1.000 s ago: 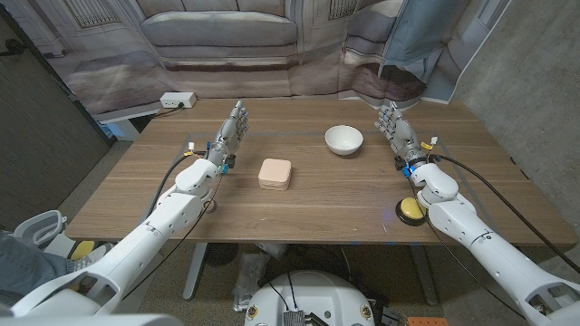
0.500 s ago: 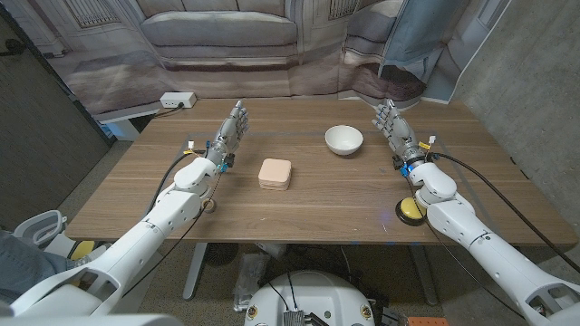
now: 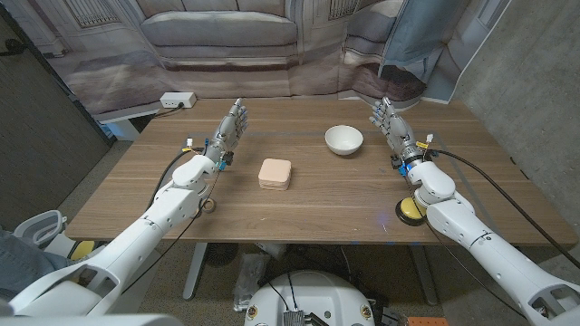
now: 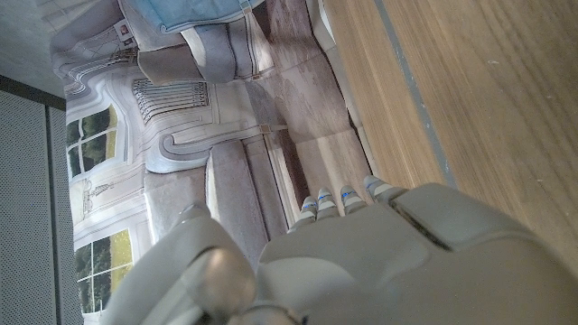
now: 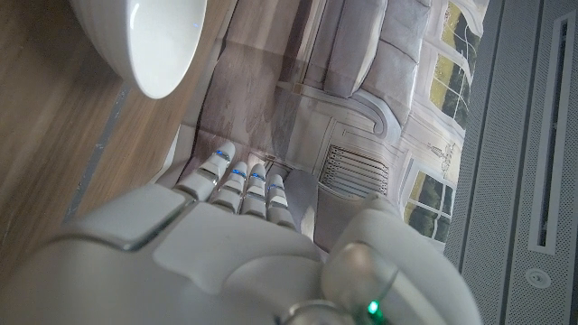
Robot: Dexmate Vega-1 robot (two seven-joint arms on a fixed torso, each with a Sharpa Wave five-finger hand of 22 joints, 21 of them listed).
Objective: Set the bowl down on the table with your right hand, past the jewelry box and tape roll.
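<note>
bowl (image 3: 343,139): 1, white
jewelry box (image 3: 275,173): 1, pinkish
push button (image 3: 410,210): 1, yellow, by table's near edge
power strip (image 3: 177,100): 1, on the table's back left corner
robot hands: 2 – left hand (image 3: 230,130), right hand (image 3: 390,124)

Even, soft light; sharp overhead, blurred up close.

Diffuse light is falling on the table (image 3: 299,204), casting faint shadows and little glare; in both wrist views the near hands are blurring, possibly from closeness, while edges are bending slightly.

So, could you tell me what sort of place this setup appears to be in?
Probably an indoor lab or test room: a wooden table stands before a printed backdrop picturing a sofa, beside a bare concrete wall.
</note>
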